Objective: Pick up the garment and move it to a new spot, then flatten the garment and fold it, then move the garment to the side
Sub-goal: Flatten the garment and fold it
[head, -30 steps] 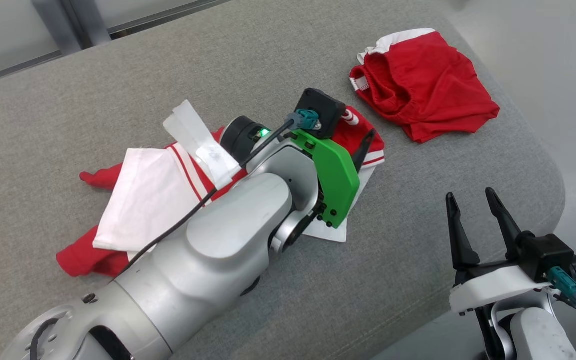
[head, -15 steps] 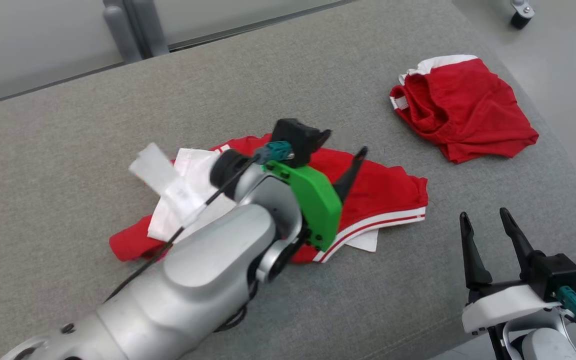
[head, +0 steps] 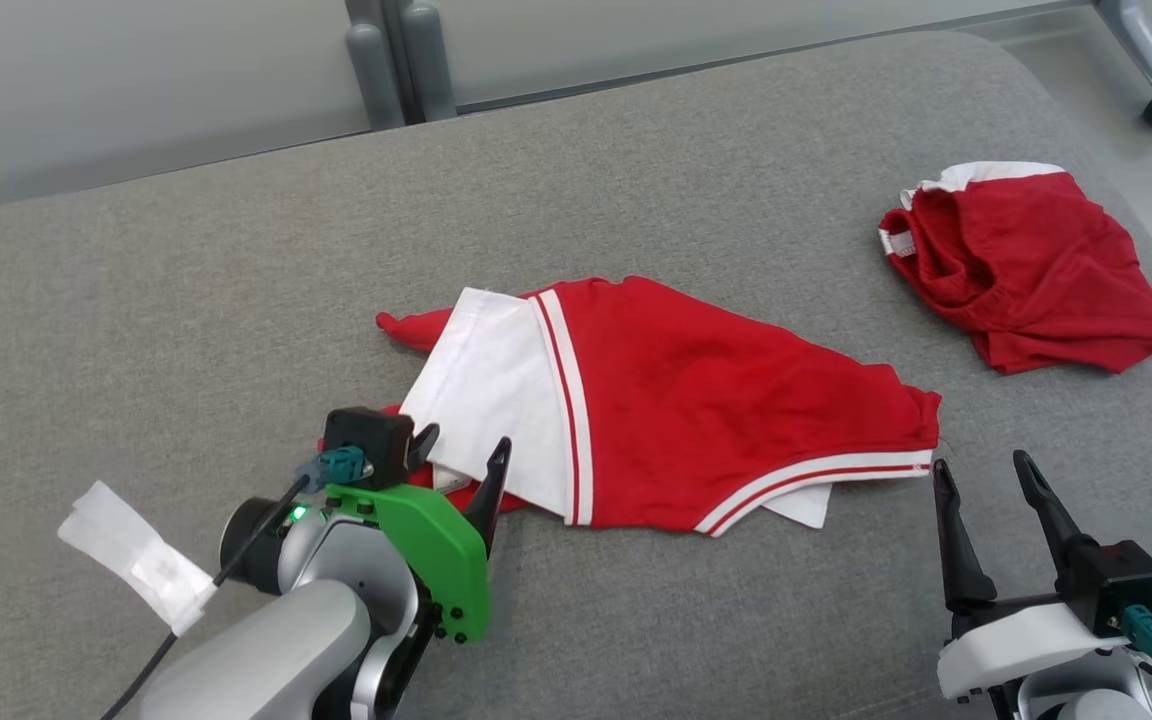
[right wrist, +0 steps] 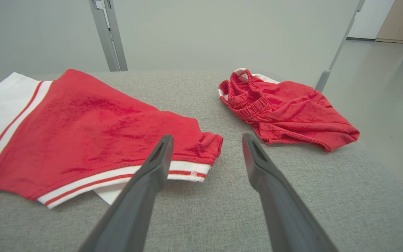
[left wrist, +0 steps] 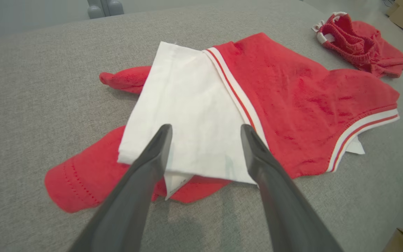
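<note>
Seeing garment (head: 716,400) spread mostly flat at mid cushion (head: 236,300), white end leftward. Marking left gripper (head: 464,442) wide open, empty, over cushion's near left, tips at garment's edge. Marking right gripper (head: 980,465) wide open, empty, at cushion's near right. Noting shorts (head: 1026,265) bunched at cushion's far right.

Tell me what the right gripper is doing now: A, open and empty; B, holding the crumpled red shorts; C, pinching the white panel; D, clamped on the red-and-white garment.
A: the right gripper has its fingers apart with nothing between them, near the striped corner of the garment.
</note>
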Motion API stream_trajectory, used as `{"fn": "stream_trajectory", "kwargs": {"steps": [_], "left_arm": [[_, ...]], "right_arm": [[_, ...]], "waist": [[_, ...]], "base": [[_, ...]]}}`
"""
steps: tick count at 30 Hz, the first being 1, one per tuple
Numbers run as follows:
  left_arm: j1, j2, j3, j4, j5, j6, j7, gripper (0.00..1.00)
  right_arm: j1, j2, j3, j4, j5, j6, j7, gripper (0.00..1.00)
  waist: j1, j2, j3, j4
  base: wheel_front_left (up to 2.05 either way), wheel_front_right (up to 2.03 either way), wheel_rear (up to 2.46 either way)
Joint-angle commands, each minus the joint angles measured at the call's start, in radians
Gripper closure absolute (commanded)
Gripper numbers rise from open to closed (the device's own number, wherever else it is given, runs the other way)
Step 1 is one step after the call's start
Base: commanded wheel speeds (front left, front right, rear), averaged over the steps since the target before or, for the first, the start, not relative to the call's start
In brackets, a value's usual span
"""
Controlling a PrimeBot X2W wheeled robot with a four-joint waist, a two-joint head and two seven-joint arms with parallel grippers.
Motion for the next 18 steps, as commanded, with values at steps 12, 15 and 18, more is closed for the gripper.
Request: {"fn": "stream_trajectory", "kwargs": {"steps": [12, 15, 18], "left_arm": [[0.044, -0.016, 0.04, 0.073, -0.039, 0.012, -0.05, 0.0], [0.043, -0.024, 0.041, 0.096, -0.048, 0.004, -0.052, 0.0], [0.043, -0.028, 0.044, 0.111, -0.055, -0.008, -0.05, 0.04]], "right_arm": [[-0.011, -0.003, 0.008, -0.004, -0.036, -0.002, -0.003, 0.0], [-0.009, -0.004, 0.012, -0.002, -0.036, -0.002, -0.003, 0.0], [-0.005, -0.004, 0.013, 0.002, -0.033, -0.002, -0.003, 0.0]], "waist": [[-0.0001, 0.0, 0.003, 0.039], [-0.0001, 0.0, 0.004, 0.034], [-0.0001, 0.0, 0.007, 0.028]], "base": [[0.0, 0.0, 0.0], [0.0, 0.0, 0.0], [0.0, 0.0, 0.0]]}}
